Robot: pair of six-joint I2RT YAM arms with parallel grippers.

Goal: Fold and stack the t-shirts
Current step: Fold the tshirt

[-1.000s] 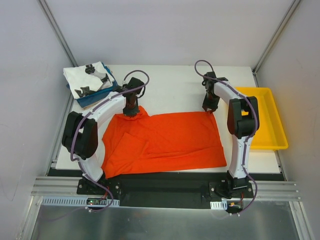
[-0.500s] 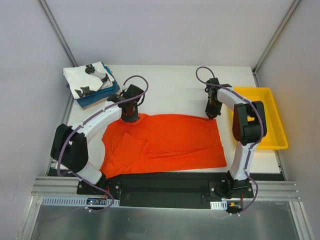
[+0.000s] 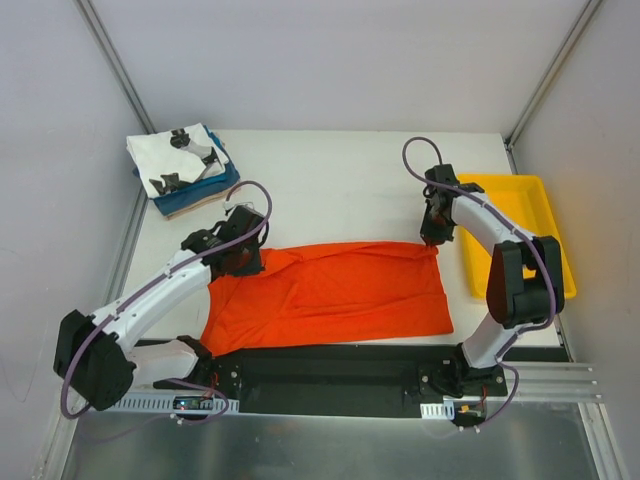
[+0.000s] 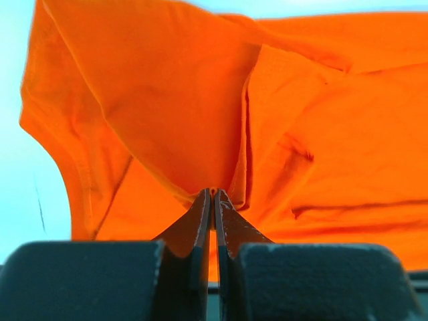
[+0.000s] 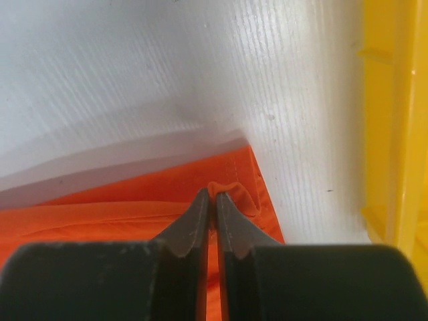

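Observation:
The orange-red t-shirt [image 3: 340,292] lies spread across the near half of the table, its far edge lifted and pulled toward the front. My left gripper [image 3: 247,262] is shut on the shirt's far left corner; the left wrist view shows cloth [image 4: 174,114] pinched at the tips [image 4: 212,192]. My right gripper [image 3: 432,240] is shut on the far right corner, with a small fold of cloth [image 5: 231,190] between the tips [image 5: 214,192]. A stack of folded tees sits at the far left: the white tee with black prints [image 3: 178,158] on top, the blue tee [image 3: 205,190] under it.
A shallow yellow tray [image 3: 516,235] stands at the right edge of the white table [image 3: 330,180], close beside my right gripper; its wall shows in the right wrist view [image 5: 394,127]. Metal frame posts rise at the back corners.
Both grippers have moved toward the front of the table, dragging the shirt's far edge with them. The shirt now covers a shallower strip. The left arm has stretched out lower.

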